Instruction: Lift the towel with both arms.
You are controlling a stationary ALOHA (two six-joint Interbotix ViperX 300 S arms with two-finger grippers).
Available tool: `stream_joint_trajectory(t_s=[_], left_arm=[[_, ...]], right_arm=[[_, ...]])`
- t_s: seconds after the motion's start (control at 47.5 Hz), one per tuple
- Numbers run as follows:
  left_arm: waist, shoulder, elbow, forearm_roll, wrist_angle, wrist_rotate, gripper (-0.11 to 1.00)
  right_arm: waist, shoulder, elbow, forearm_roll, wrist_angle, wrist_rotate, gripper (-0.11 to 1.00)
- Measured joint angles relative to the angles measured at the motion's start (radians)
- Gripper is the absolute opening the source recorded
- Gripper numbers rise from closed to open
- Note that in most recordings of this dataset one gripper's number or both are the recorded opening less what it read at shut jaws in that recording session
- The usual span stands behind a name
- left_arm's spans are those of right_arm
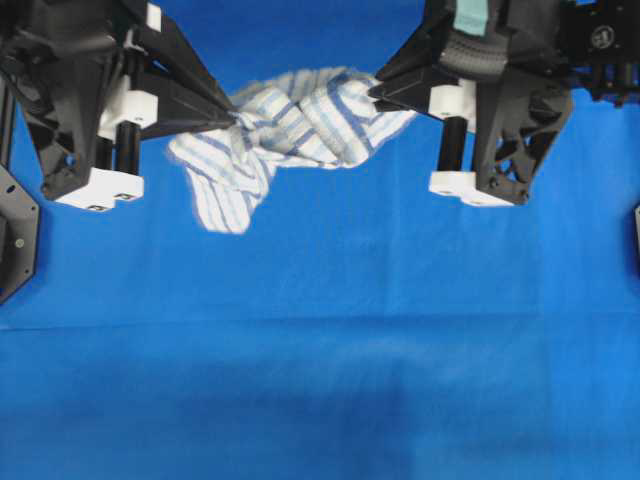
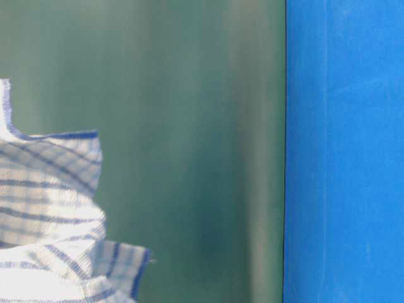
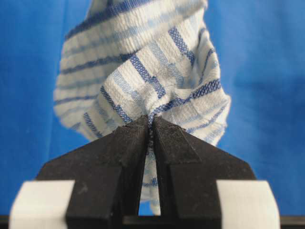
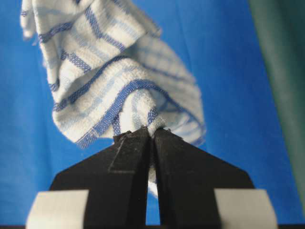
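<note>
Left gripper (image 3: 150,125): jaws closed, pinching towel (image 1: 290,130) fold at tips. Right gripper (image 4: 151,132): jaws closed, pinching another fold of same towel. Overhead view: left gripper (image 1: 228,118) on towel's left end, right gripper (image 1: 378,92) on right end. Towel bunched and twisted between both, one flap hanging lower left. White cloth, blue stripes. Blue-covered bench (image 1: 320,380) below. Table-level view: towel (image 2: 50,214) edge visible at lower left.

A counter (image 1: 320,380) covered all over in bright blue cloth (image 1: 450,300) fills the overhead view. The cloth lies flat on it, with a faint crease running across the middle. From table level, the blue surface shows beside a green backdrop (image 2: 189,126).
</note>
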Motion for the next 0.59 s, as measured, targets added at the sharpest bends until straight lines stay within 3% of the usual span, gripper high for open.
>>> stream_joint_trajectory(t_s=[0.527,0.59], left_arm=[[-0.003,0.012,-0.009,0.0,-0.014,0.003,0.04],[-0.003,0.012,-0.009,0.0,-0.018,0.003,0.1]], right_arm=[[0.006,0.0,0.0,0.002,0.018,-0.002,0.04],[0.006,0.0,0.0,0.002,0.017,0.0,0.07]])
